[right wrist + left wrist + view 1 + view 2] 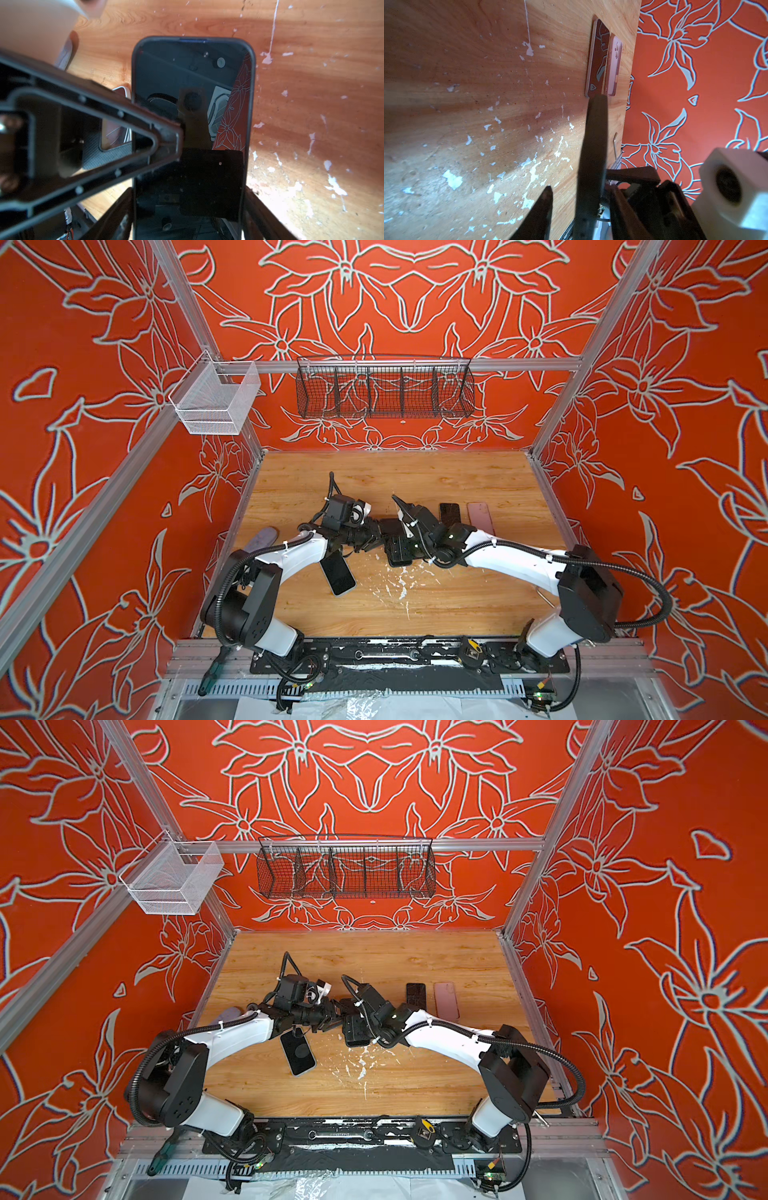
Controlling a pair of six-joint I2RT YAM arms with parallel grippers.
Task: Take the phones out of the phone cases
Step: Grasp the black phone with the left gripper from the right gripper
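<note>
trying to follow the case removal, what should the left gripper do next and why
Probably close the left gripper fully onto the phone. The right gripper clamps it across its width over the table, while the left wrist view shows it edge-on between the left fingers with a gap on one side, so there's no grip for peeling yet.

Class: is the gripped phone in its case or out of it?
In: the right wrist view shows a dark case wrapping the visible edges of the phone.
</note>
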